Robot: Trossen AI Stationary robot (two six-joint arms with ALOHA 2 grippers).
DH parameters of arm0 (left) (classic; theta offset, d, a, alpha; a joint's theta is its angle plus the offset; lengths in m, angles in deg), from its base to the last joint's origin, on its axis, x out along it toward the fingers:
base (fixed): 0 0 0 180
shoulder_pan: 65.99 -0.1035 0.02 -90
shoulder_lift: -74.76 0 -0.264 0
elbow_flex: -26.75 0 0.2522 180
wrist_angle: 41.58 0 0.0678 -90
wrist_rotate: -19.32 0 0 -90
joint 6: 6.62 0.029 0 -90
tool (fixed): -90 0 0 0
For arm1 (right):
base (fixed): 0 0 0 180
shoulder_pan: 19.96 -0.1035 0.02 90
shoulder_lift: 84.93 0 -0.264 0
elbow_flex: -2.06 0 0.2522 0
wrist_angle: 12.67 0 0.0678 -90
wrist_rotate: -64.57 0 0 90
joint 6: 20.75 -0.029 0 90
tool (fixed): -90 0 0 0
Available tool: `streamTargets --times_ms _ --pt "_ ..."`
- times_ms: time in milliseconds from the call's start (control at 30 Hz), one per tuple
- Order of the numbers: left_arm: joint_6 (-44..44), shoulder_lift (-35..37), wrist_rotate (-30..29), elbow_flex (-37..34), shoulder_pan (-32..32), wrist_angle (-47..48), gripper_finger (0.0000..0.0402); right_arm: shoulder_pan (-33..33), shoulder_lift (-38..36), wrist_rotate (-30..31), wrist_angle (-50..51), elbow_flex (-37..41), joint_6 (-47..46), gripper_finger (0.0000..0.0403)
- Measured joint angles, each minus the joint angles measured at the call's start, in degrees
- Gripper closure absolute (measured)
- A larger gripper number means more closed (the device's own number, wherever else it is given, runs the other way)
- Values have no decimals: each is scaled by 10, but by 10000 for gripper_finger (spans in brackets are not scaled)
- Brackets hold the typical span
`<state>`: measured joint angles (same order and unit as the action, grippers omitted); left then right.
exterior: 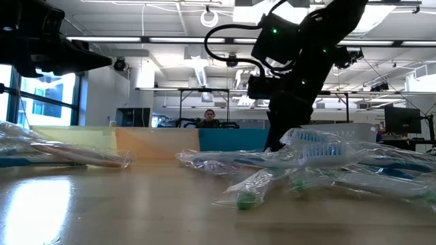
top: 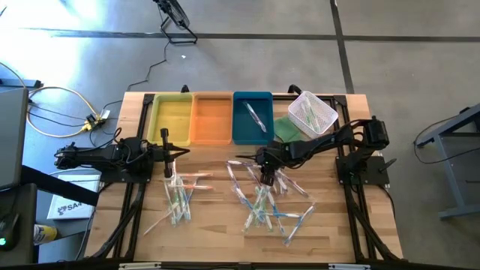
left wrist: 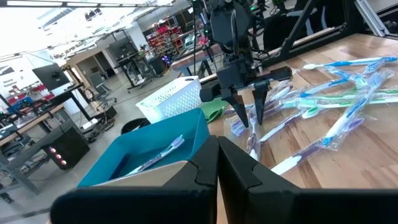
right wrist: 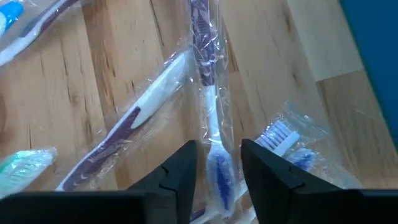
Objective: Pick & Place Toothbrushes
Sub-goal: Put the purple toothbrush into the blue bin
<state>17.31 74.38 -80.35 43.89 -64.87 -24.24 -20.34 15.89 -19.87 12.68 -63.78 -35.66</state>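
Between my right gripper's (right wrist: 217,165) spread fingers, a blue toothbrush (right wrist: 214,155) is lying; I am holding still, pinching gently.

Three trays (top: 211,118) sit side by side along the counter's (top: 217,225) far edge, a basket (top: 312,114) beside them toward the far right corner. Two toothbrush heaps (top: 264,201) lie mid-counter, one toothbrush (top: 256,117) in the rightmost tray.

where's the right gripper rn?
High view: right gripper is over the right-hand pile of toothbrushes, in front of the blue tray, fingers open astride one wrapped brush.
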Motion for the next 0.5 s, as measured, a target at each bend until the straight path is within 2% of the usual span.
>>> streamTargets --times_ms 267,500 --pt "0 0 0 0 0 0 402 0 -1 0 -3 0 -2 354" --pt "0 0 0 0 0 0 402 0 -22 -1 -12 0 -2 352"
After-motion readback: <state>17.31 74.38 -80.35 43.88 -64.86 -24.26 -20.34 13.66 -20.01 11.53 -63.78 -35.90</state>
